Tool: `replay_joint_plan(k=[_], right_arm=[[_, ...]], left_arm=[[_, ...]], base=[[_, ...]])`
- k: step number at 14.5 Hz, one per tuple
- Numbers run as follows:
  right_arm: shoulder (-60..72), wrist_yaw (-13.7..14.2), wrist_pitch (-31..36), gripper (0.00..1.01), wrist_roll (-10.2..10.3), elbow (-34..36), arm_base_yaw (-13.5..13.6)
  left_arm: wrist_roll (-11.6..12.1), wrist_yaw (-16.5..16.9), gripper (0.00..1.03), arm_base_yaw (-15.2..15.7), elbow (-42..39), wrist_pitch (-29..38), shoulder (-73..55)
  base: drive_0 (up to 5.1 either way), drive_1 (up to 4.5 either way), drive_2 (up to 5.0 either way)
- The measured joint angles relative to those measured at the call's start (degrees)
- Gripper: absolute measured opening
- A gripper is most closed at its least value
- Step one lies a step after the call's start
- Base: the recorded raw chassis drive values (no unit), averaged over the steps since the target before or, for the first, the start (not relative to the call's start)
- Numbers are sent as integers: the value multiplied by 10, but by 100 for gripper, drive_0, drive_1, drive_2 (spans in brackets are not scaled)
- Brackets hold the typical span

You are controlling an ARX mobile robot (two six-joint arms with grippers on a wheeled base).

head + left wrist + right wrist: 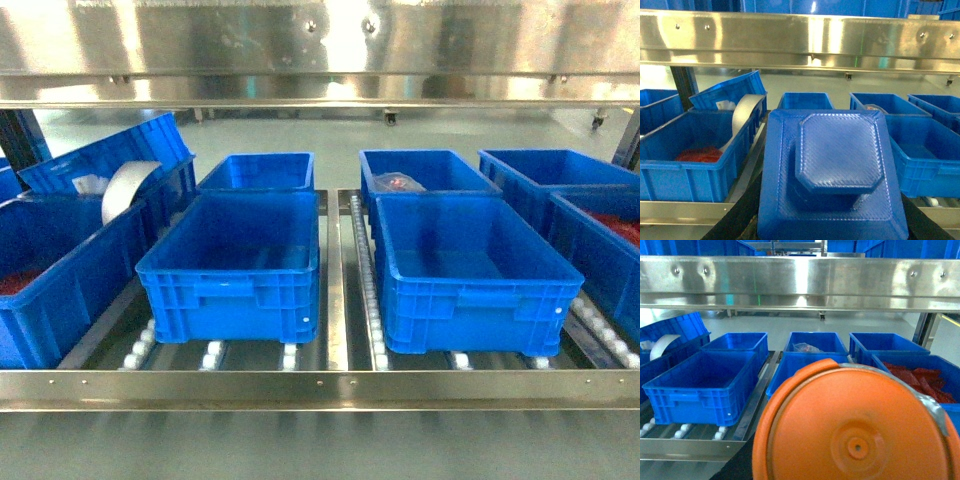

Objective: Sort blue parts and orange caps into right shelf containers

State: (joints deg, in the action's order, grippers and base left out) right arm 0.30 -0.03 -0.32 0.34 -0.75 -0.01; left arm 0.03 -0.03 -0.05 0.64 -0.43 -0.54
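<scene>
A blue part [832, 170], a square textured plate with a raised octagonal block, fills the lower middle of the left wrist view, and my left gripper [832, 227] is shut on it, fingers hidden beneath. An orange cap [855, 425], round with a small centre hole, fills the right wrist view in my right gripper [855, 465], whose fingers are also hidden. Neither gripper shows in the head view. On the shelf ahead stand the blue containers: a front right crate [470, 305] and a front middle crate [230, 295], both open-topped with bare floors.
A steel beam [320, 50] runs low across the top of the shelf opening. At left a tilted crate [100, 155] holds a white tape roll [125, 190]. Crates at far left [50, 300] and far right [600, 250] hold red items. Roller tracks [365, 280] separate the lanes.
</scene>
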Motion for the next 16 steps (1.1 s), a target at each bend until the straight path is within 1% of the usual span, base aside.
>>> replay_joint_plan(k=[16], right_arm=[[0,0,-2,45,0,0,0]], left_arm=[[0,0,41,0,0,-1,0]], base=[[0,0,0]])
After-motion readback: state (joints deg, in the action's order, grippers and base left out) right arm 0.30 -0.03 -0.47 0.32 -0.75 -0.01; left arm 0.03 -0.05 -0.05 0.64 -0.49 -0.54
